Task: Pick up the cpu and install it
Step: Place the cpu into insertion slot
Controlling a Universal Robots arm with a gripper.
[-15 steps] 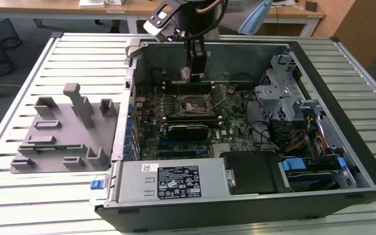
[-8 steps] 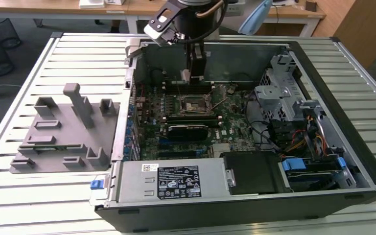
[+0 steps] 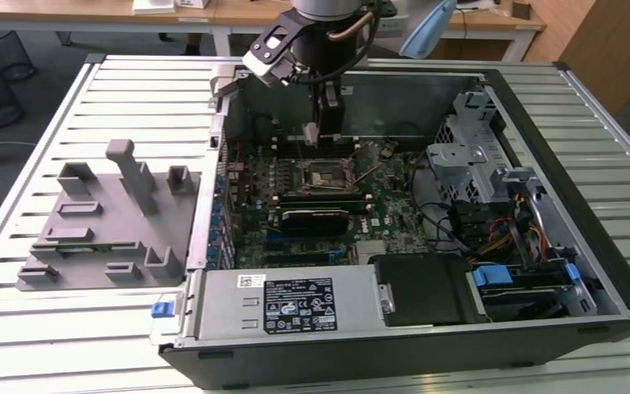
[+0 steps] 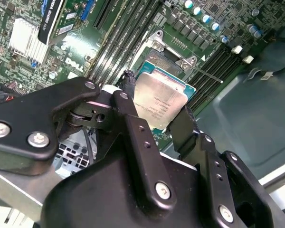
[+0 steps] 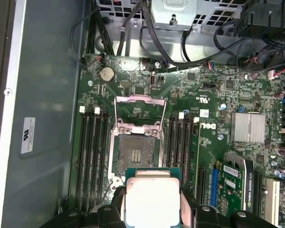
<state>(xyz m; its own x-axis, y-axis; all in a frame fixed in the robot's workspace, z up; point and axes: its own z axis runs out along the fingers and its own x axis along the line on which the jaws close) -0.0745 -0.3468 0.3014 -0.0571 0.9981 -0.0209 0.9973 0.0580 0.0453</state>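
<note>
Your claw is pinching the cpu by two opposite edges, one black finger on each side, and the silvery top of the chip faces the wrist cameras. In the exterior view the arm hangs down into the open computer case, over the far part of the motherboard, and the chip is held in the air above the board, not yet seated. The socket lies open below, with its metal load plate folded up and back, and memory slots run on both sides of it. In the first wrist view the chip seems to sit just beside the socket opening and not straight over it, though the camera angle may exaggerate this. Please think about three dangers. First, the grip is only on thin edges, so a small bump could let the chip slide or tilt between the fingers. Second, if the chip goes down tilted or turned the wrong way, I judge that the fine contacts in the socket may bend. Third, the raised load plate and the thin lever stand close, and a finger could catch on them. The grey fixture on the exterior view's left is right beside the case.
</note>
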